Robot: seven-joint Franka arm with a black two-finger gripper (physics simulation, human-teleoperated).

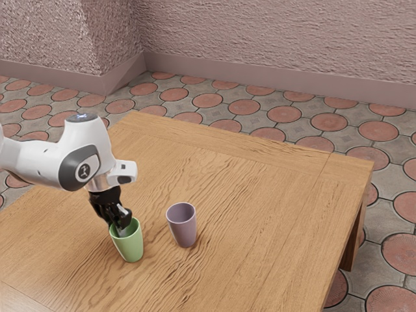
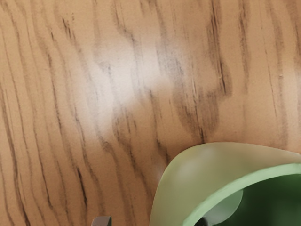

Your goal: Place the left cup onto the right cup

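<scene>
The white arm is reaching in from the exterior view's left and bending down over the table. The black hand is pointing down at the green cup. It is sitting right at the cup's rim, on the side nearer the arm. One part of the hand is looking like it is dipping inside the cup.

The green cup is standing on the table with its open end up. It is leaning a tiny bit. It is the cup on the exterior view's left. The purple cup is standing near it, on the exterior view's right, also open end up. The two cups are not touching.

In the wrist view, the green cup is showing big and blurry just under the hand, with the table's wood all around it. A small grey finger is peeking in outside the cup. Some wood is showing between that finger and the cup's wall, so the hand is looking open and is not gripping the cup.

The table is standing on a floor with round red tiles, and a bumpy pink wall is standing behind it.
</scene>
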